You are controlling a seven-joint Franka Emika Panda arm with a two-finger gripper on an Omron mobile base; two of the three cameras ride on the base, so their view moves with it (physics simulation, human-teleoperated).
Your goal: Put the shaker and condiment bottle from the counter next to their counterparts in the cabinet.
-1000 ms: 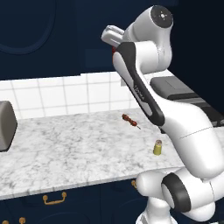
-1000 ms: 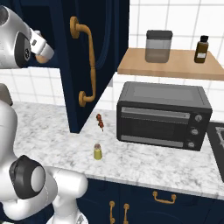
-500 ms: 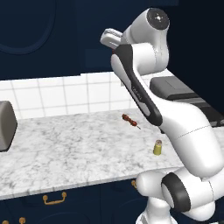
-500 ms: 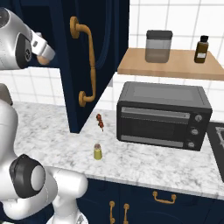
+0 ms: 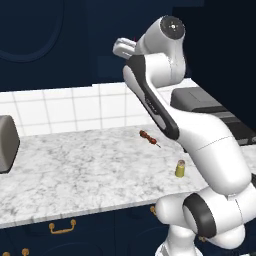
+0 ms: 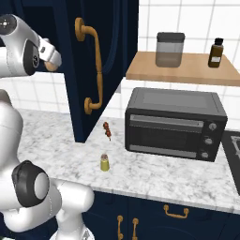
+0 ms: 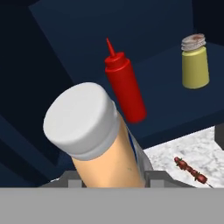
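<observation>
The gripper is pinching the condiment bottle low on its body, the grey finger bases showing on either side of it at the bottom of the hand view; the bottle's long axis runs up and away from the gripper, leaning toward the upper left of that view, pale cap leading; it is a stubby orange-tan bottle with a broad whitish cap, a strip of pale label down one side. Just past it, deeper in the cabinet, stands the slim red squeeze bottle with its pointed nozzle up, upright on the dark shelf; it lies ahead and a little to the right of the held bottle's cap, near but apart from it; that gap is what the setting-down turns on, I judge, since the bottle has to go forward and stand up on the shelf beside the red one without knocking it. Farther right on the same shelf, well apart, stands the bright yellow shaker with its grey cap. Below, on the marbled worktop, the small olive-yellow shaker stands upright near the front edge, not yet moved; a red-brown skewer lies behind it toward the tiled wall.
</observation>
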